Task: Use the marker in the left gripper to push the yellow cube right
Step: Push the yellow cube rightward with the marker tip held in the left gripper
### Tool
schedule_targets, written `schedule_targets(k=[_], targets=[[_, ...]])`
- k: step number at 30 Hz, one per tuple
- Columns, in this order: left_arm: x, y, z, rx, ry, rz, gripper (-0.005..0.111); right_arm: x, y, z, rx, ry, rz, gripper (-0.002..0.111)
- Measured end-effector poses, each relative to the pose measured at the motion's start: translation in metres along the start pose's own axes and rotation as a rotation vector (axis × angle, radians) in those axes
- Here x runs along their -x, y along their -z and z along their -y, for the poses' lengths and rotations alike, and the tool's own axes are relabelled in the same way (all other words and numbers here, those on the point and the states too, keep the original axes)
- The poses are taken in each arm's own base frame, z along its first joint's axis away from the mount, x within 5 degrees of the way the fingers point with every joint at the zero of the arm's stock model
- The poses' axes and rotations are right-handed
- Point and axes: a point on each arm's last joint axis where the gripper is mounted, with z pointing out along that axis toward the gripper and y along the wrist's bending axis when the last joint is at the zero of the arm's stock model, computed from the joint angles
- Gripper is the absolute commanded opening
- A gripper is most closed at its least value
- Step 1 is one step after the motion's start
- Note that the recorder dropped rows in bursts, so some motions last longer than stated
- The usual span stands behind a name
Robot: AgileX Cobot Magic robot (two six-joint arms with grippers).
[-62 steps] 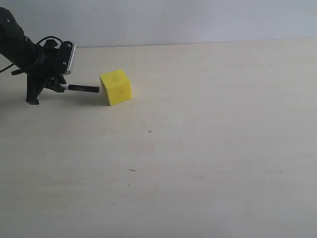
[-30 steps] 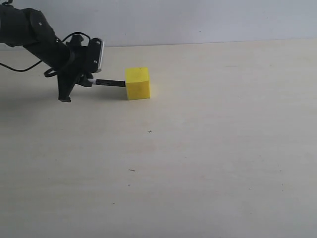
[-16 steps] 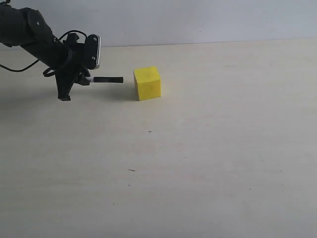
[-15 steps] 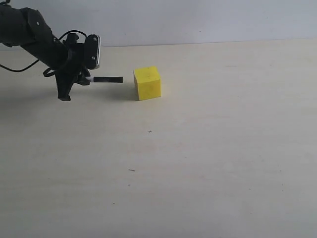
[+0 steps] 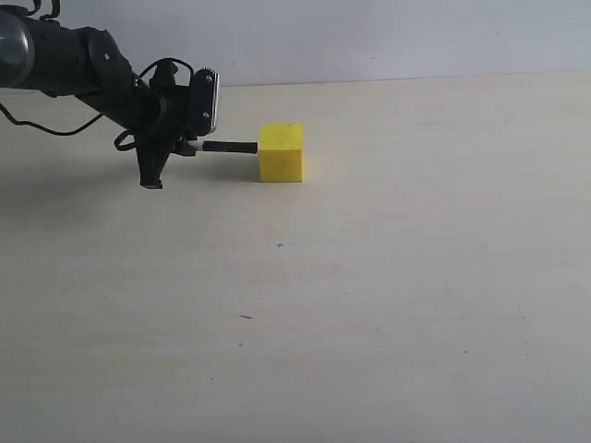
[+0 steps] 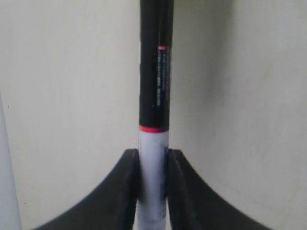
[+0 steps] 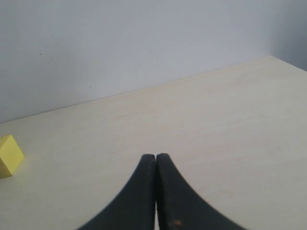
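Observation:
The yellow cube (image 5: 281, 152) sits on the pale table toward the back left of the exterior view; it also shows at the edge of the right wrist view as the yellow cube (image 7: 8, 155). My left gripper (image 5: 189, 146) is shut on the marker (image 5: 229, 147), which lies level and points right, its black tip touching the cube's left face. In the left wrist view the marker (image 6: 154, 96) runs straight out between the black fingers (image 6: 125, 184), white barrel pinched, red band and black part beyond. The cube lies beyond the top of that view. My right gripper (image 7: 156, 157) is shut on nothing.
The pale table (image 5: 388, 295) stretches right and forward of the cube. A light wall (image 5: 369, 37) backs the table's far edge. Black cables (image 5: 55, 125) loop around the left arm. Tiny dark specks (image 5: 245, 317) lie on the table surface.
The left gripper, which had drawn back from the cube half a second ago, has moved right again until the marker tip meets the cube. The cube sits slightly further right and squarer.

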Motion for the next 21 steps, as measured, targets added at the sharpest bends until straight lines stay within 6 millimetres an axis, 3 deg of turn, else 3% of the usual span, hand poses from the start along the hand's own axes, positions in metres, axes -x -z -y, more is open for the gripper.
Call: schedule_targets(k=[9, 21], targets=[[-0.016, 0.007, -0.004, 0.003, 0.05, -0.015, 0.0, 0.0, 0.0, 0.0, 0.0, 0.0, 0.0, 0.0], [-0.022, 0.008, 0.004, -0.09, 0.146, -0.048, 0.0, 0.0, 0.0, 0.0, 0.0, 0.0, 0.0, 0.0]])
